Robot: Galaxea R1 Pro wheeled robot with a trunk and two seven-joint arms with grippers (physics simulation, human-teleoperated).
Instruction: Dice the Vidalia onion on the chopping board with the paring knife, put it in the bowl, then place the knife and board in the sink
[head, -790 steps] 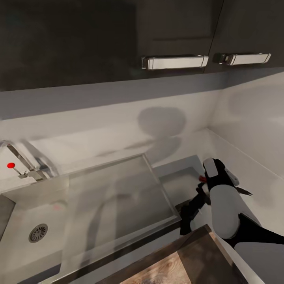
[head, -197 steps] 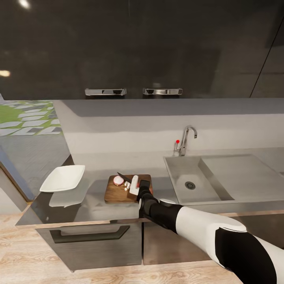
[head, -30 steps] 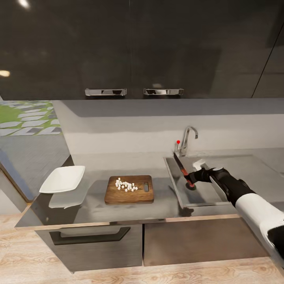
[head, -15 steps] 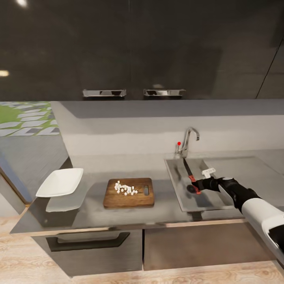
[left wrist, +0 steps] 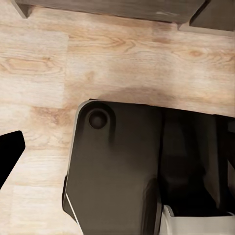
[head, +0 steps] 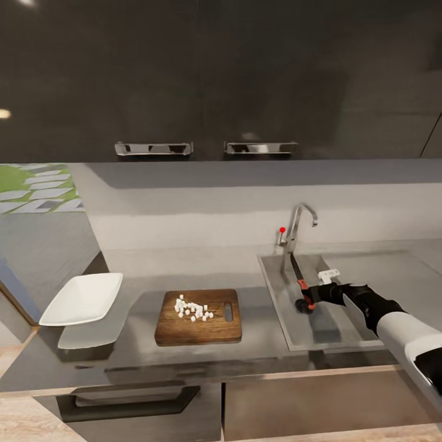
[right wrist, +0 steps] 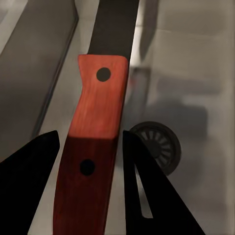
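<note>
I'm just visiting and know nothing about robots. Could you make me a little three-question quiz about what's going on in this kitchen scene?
1. True or false: the diced onion is already in the bowl.
2. What does the right hand hold? A) the tap B) the paring knife C) the chopping board
3. Fill in: the knife is held over the ____.

Key:
1. False; the dice lie on the chopping board, and the bowl looks empty.
2. B; the fingers flank its red handle.
3. sink, near the drain.
</note>
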